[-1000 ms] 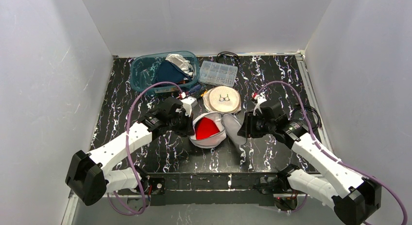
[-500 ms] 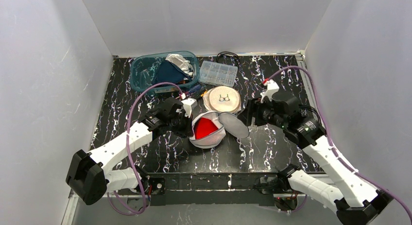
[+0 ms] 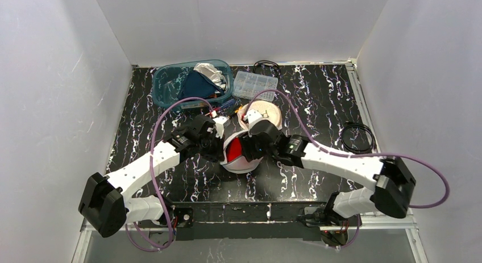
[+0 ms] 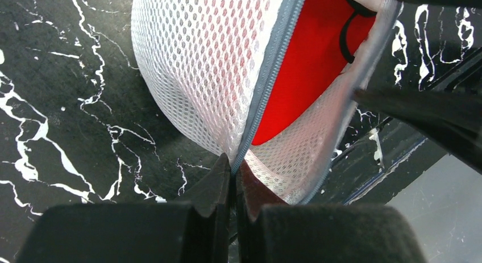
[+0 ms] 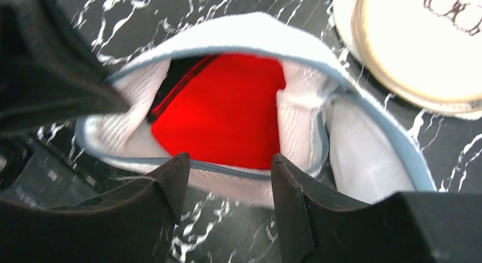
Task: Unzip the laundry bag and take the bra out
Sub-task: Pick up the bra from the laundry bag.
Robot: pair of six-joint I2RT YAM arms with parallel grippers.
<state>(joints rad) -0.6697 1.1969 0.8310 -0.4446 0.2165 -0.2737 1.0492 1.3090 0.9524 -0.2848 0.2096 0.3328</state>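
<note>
Red fabric of the bra [image 5: 227, 109] is seen straight ahead of the right gripper [image 5: 230, 161], just beyond its fingertips and centred on the gap between them, lying inside the unzipped white mesh laundry bag [image 5: 364, 155]. The jaws of that gripper are set fairly wide and nothing is held in them. The mouth of the bag is stretched roughly along the line from one finger to the other, so a straight advance into it is judged to be what the grasp calls for. The long axis of the bra itself cannot be told, as it is bunched within. The left gripper [image 4: 233, 166] is pinched tight on the grey zip edge of the bag, so the right is the nearer free tool. No brand or writing can be read; only a small spectacles mark is made out on the cream round disc [image 5: 420, 47] beyond the bag.
</note>
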